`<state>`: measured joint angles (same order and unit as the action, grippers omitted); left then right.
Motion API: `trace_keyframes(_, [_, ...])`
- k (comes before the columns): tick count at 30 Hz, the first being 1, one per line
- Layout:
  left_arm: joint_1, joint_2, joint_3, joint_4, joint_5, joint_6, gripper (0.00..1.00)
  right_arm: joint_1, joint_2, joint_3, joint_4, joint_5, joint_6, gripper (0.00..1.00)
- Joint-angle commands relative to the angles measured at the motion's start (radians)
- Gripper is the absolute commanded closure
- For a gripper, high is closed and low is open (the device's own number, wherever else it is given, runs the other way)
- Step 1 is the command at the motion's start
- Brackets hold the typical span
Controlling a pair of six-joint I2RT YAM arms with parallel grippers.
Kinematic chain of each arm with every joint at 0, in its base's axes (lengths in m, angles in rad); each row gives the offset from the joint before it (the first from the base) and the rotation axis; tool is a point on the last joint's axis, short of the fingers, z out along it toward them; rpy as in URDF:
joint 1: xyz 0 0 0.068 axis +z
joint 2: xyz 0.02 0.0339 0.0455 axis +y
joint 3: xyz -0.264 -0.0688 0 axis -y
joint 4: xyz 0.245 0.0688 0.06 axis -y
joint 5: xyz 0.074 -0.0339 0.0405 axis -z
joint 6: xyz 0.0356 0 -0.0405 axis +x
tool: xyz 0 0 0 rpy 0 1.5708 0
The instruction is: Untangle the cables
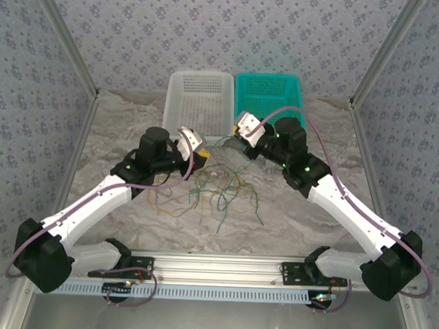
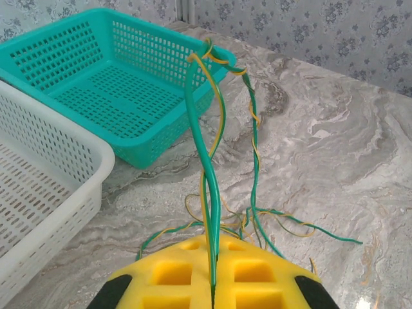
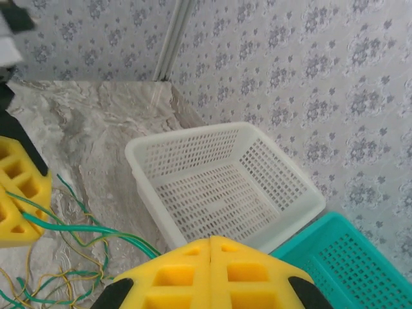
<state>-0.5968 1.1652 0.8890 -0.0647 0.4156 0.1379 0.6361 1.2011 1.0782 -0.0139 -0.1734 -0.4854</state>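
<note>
L pincer (image 2: 212,270) clamped shut on green+yellow cables (image 2: 209,161), R pincer (image 3: 211,257) shut on a green strand (image 3: 96,230), rest heaped mid counter (image 1: 297,212).

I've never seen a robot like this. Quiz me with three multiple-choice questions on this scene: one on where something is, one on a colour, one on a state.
1. In the top view, where does the white basket stand?
A. Directly left of the teal basket.
B. Inside it.
C. Beside the arm bases.

2. What colours are the cables?
A. Red and blue.
B. Green and yellowish.
C. Black and white.

3. How is the left gripper?
A. Wide open.
B. Shut on nothing.
C. Shut on a green cable.

Answers:
1 A, the two stand side by side at the table's far edge.
2 B, both wrist views show those two colours.
3 C, the strand runs into the seam between its closed jaws.
</note>
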Motion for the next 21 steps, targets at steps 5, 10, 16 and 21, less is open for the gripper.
trace_keyframes(5, [-0.006, -0.015, 0.016, -0.004, 0.045, 0.037, 1.0, 0.019, -0.048, -0.032, -0.057, -0.046, 0.015, 0.54])
trace_keyframes(10, [-0.007, 0.011, 0.065, -0.101, 0.114, 0.084, 1.0, 0.066, -0.059, -0.091, -0.051, 0.096, -0.122, 0.42])
trace_keyframes(16, [-0.025, 0.034, 0.112, -0.188, 0.133, 0.142, 1.0, 0.146, 0.009, -0.068, -0.04, 0.213, -0.274, 0.37])
trace_keyframes(21, [-0.045, 0.053, 0.147, -0.236, 0.148, 0.169, 1.0, 0.151, 0.092, 0.022, -0.112, 0.206, -0.334, 0.45])
